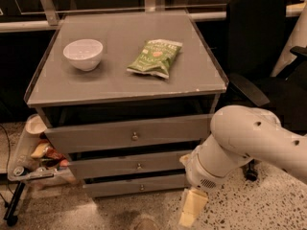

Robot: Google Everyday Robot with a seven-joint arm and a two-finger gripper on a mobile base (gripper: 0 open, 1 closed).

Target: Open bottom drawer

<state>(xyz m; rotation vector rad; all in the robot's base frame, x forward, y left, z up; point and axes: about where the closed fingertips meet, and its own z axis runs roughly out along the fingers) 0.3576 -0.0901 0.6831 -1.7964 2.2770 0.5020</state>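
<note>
Low by the floor, the hand (192, 209) hangs from an arm (249, 138) cut off by the right edge. The arm hides the right end of the bottom drawer (134, 187), just left of the hand. Far above on the tabletop (115, 80), the print on the green bag (155, 56) is too blurred to read.

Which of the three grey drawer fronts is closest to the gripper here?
The lowest, slimmest grey wooden drawer front; the cream gripper hangs just off its right end, below the taller middle front and top front.
</note>
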